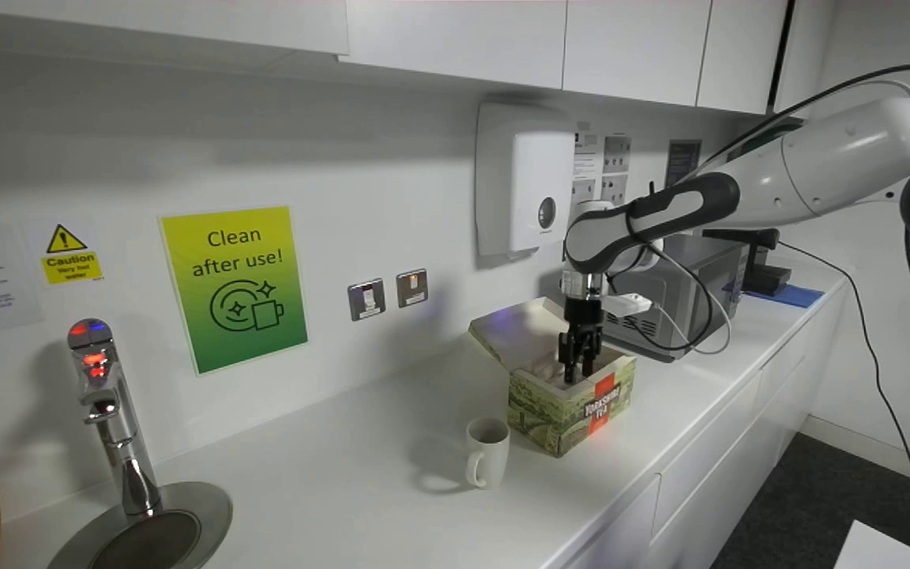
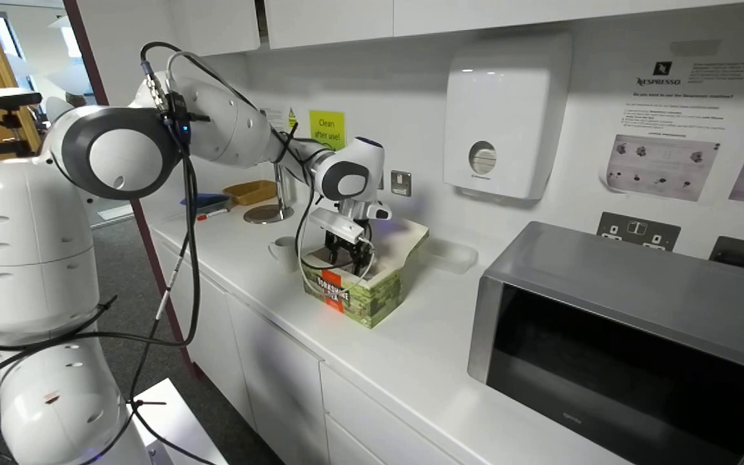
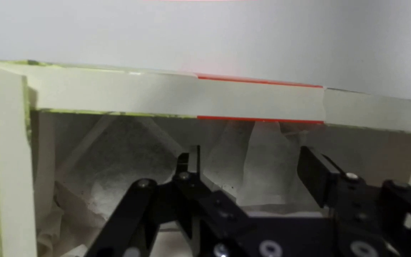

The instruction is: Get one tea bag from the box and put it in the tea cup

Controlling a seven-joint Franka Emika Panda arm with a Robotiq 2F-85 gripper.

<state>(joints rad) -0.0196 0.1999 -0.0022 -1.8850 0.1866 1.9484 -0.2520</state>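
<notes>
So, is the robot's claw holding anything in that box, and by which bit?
Nothing: the gripper reaches into the box, but its jaws stand apart, not closed on the tea bags there.

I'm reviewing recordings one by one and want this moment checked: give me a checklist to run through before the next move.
1. Box open: ok, lid raised.
2. Gripper over bags: ok.
3. Jaws apart: ok, a gap shows in the wrist view.
4. Only one bag between jaws: cannot tell; edges are indistinct.
5. Cup upright: ok, beside the box.
6. Cup without a bag: cannot tell; its bottom is hidden.
</notes>
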